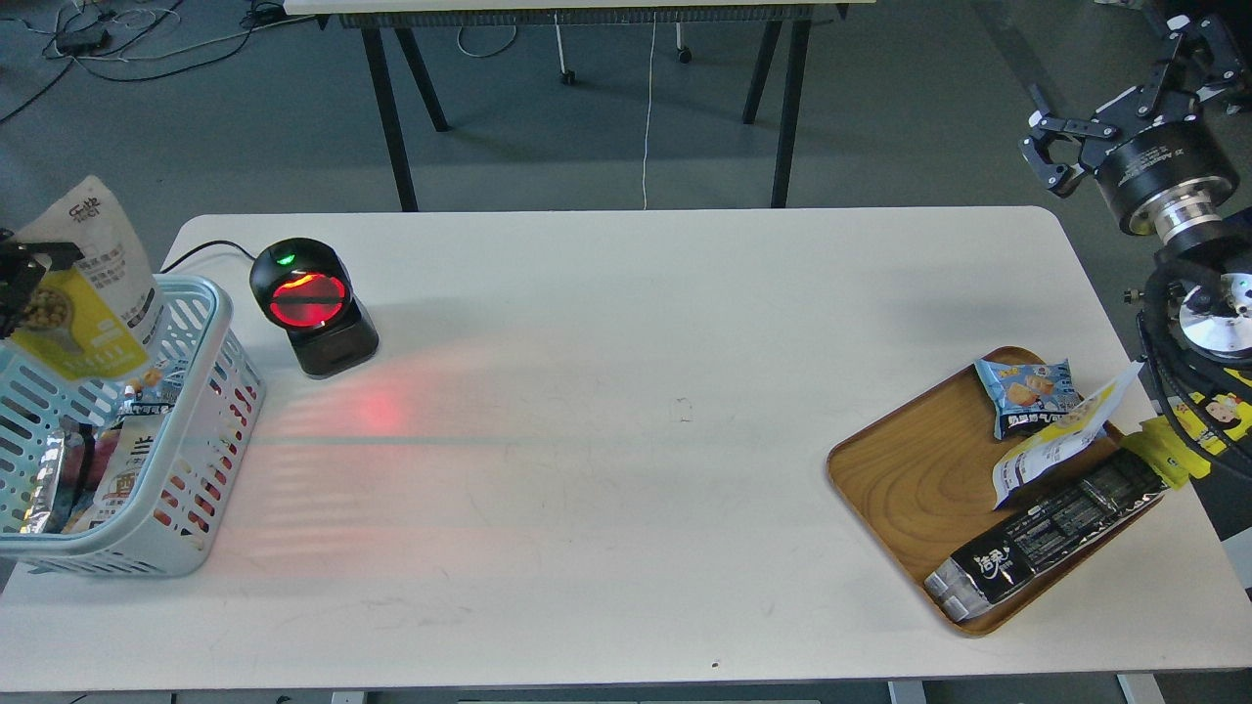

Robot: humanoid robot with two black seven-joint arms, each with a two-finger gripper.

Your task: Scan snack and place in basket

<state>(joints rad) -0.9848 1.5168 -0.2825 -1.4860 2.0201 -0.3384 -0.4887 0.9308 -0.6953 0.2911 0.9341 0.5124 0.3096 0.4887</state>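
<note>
The snack (86, 293), a small pouch with a yellow front and a white printed back, hangs tilted over the far left part of the basket (220, 323). My left gripper (18, 282) shows only as dark fingers at the left edge and is shut on the pouch's left side. The pale blue slotted basket stands at the table's left edge with several packets inside. My right gripper (1115, 93) is open and empty, raised off the table's far right corner.
A black barcode scanner (311, 305) with a red glowing window stands right of the basket. A brown wooden tray (910, 479) at the right holds a blue packet (1027, 391), a long yellow-white pouch (1061, 440) and a black packet (1047, 538).
</note>
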